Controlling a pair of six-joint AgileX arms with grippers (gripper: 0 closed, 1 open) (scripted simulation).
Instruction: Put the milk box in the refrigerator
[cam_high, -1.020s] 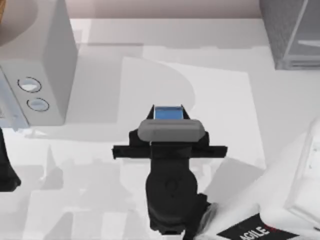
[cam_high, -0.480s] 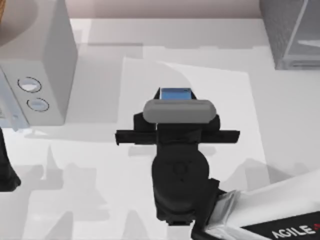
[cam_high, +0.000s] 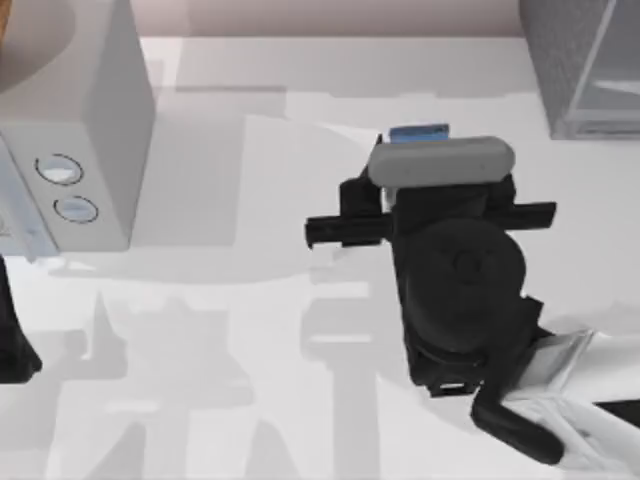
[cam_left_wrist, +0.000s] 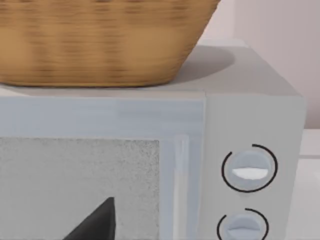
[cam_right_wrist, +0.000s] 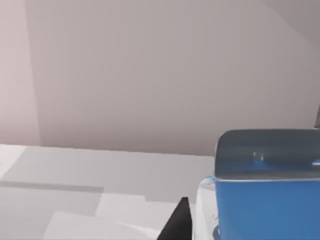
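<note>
The milk box (cam_high: 418, 133) is a small blue carton, and only its top edge peeks out beyond the grey wrist housing in the top view. My right gripper (cam_high: 420, 150) is shut on it and holds it above the table, right of centre and toward the back. In the right wrist view the blue milk box (cam_right_wrist: 267, 192) sits close up, with one dark fingertip (cam_right_wrist: 178, 222) beside it. The refrigerator (cam_high: 580, 70) is the grey cabinet at the back right corner, a short way beyond and to the right of the carton.
A grey microwave (cam_high: 80, 130) with two round knobs stands at the left, and a wicker basket (cam_left_wrist: 100, 40) rests on top of it. My left arm (cam_high: 12, 345) is parked at the left edge, facing the microwave door (cam_left_wrist: 80, 185). White table (cam_high: 200, 350) lies between the arms.
My right arm has carried the milk box toward the back and to the right, nearer the refrigerator. The left arm has not moved.
</note>
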